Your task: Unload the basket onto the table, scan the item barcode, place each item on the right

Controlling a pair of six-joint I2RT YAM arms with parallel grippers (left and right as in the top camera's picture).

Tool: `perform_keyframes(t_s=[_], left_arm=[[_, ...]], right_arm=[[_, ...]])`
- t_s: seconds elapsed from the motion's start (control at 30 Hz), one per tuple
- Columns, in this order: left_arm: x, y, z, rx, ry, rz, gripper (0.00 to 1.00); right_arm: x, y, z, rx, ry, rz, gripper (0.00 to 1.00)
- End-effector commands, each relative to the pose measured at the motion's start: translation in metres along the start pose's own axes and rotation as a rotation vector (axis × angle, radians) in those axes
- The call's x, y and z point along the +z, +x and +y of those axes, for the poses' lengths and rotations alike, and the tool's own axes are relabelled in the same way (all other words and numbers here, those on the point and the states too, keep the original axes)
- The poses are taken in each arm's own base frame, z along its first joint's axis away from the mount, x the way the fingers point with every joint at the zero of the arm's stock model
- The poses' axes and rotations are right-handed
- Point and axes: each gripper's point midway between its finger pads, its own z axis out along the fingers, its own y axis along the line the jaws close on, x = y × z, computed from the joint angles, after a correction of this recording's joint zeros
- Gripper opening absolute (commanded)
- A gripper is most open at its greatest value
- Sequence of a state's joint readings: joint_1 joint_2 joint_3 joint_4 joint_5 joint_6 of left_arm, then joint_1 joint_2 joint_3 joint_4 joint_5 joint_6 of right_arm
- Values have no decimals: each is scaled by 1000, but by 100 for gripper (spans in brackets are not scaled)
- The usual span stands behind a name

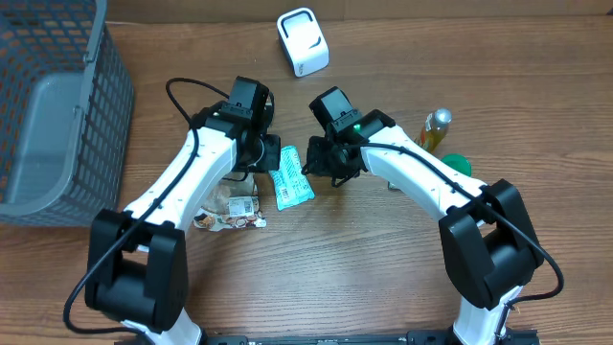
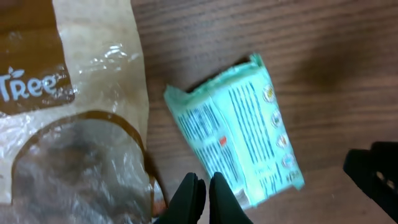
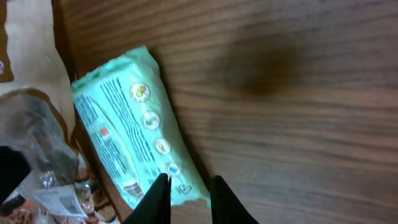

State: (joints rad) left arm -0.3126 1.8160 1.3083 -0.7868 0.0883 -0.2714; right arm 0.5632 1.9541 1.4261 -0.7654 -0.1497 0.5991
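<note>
The item, a teal packet point(image 1: 290, 182) with printed text, lies flat on the wooden table between my two arms. In the left wrist view the teal packet point(image 2: 239, 134) lies just right of my left gripper point(image 2: 204, 190). That gripper is shut with nothing between its fingers, beside the packet's near end. In the right wrist view my right gripper point(image 3: 189, 194) has its jaws part open above the near corner of the packet point(image 3: 134, 130), one finger over its face and the other at its edge. A white scanner point(image 1: 303, 41) stands at the back of the table.
A crumpled brown and clear snack bag point(image 1: 235, 206) lies right against the packet's left side. A grey mesh basket point(image 1: 57, 105) fills the far left. A yellow bottle point(image 1: 436, 129) with a pale grey cap and a green object point(image 1: 458, 163) lie at the right, beside my right arm.
</note>
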Motion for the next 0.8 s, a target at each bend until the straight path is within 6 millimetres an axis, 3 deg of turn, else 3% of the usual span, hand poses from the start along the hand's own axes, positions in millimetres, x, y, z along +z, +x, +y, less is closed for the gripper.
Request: perform_keyframes(t_s=[0.0, 0.27, 0.5, 0.63, 0.77], left_arm=[[29, 10, 11, -50, -52, 58, 4], [65, 27, 7, -62, -14, 157, 4], [59, 36, -32, -67, 209, 219, 4], [57, 37, -38, -51, 237, 227, 4], [55, 33, -39, -19, 242, 213, 4]], right_arm=[[-2, -10, -12, 27, 15, -32, 17], [-5, -14, -29, 66, 38, -21, 15], [-6, 0, -41, 83, 83, 39, 25], [-6, 5, -42, 86, 88, 57, 31], [-6, -3, -44, 87, 91, 25, 34]])
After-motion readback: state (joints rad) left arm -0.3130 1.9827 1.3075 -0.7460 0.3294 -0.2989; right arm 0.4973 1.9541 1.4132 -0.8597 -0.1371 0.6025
